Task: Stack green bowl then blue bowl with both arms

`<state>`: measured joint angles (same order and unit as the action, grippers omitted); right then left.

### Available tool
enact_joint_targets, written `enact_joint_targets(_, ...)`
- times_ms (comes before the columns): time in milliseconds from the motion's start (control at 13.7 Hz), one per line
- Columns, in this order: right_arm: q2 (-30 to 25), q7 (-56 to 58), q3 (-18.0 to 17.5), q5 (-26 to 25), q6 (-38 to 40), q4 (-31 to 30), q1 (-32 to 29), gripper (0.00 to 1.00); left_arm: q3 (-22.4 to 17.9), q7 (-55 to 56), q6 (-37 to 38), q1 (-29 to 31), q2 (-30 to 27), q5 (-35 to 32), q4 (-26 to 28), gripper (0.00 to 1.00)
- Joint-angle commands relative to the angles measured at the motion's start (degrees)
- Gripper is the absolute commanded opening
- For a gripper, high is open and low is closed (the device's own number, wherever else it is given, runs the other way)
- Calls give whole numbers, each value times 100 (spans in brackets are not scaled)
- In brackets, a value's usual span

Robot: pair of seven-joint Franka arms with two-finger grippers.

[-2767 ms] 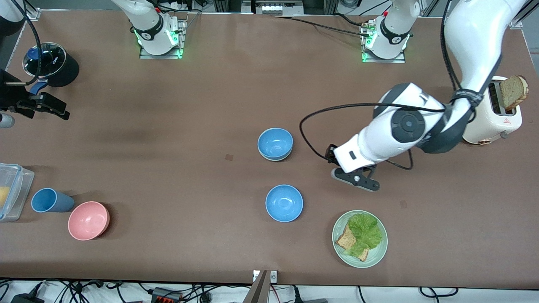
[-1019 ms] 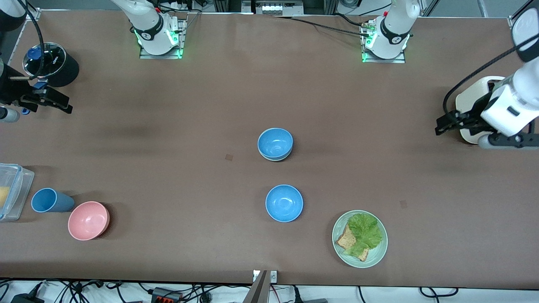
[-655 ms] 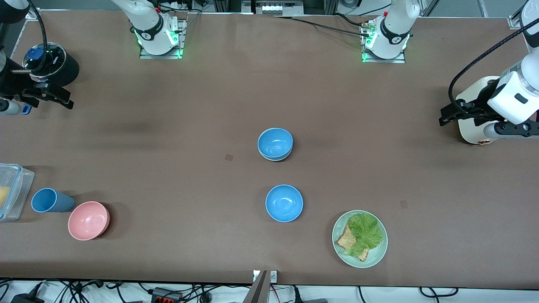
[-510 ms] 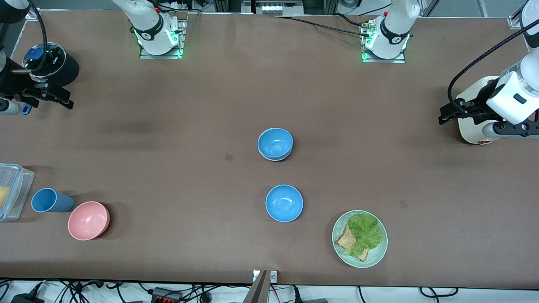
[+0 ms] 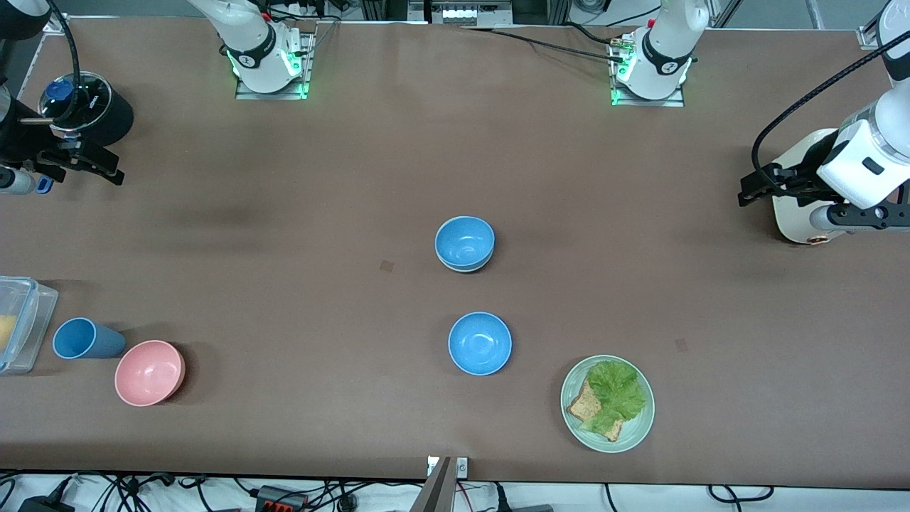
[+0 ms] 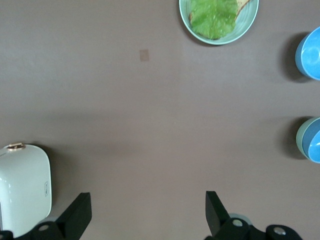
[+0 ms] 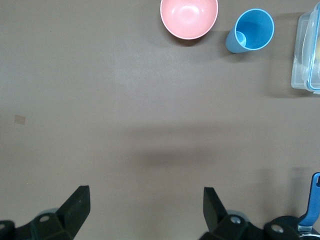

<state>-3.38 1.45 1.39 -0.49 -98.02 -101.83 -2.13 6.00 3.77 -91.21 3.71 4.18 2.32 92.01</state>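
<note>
blue bowl (image 5: pixel 464 240) sits nested in green bowl (image 5: pixel 466 267), mid-table.

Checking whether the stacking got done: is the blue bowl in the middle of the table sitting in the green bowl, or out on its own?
In: the blue bowl sits nested in the green bowl, whose pale rim shows beneath it.

Robot lab, bolted arm bases (image 5: pixel 270 64), cables (image 5: pixel 284 494)

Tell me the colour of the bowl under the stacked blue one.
Pale sage green bowl, clearest in the left wrist view.
</note>
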Motion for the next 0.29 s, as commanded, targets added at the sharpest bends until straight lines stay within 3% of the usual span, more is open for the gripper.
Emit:
enact_joint_targets(0,-119,30,-25,-74,-68,-136,-24,100,-38,-26,192,-11,39,49,-131,100)
enact_joint_targets(218,-102,31,-25,-74,-76,-118,-24,100,-20,-26,192,-20,39,49,-140,100)
